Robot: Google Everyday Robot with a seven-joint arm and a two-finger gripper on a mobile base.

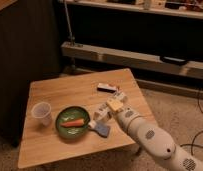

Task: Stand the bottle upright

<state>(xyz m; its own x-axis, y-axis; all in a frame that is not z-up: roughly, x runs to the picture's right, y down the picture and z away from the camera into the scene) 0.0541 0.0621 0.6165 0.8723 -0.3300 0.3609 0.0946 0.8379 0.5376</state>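
Note:
The pale shape just right of the green plate is part of my gripper. My gripper (111, 106) hangs over the table just right of the plate, at the end of my white arm (145, 134), which comes in from the lower right. The gripper appears to hold nothing.
A green plate (72, 122) with a carrot (73, 123) sits front centre. A translucent plastic cup (41, 113) stands upright at the left. A flat dark box (107, 89) with red-white marks lies behind the gripper. A shelf unit (140, 55) stands beyond the table.

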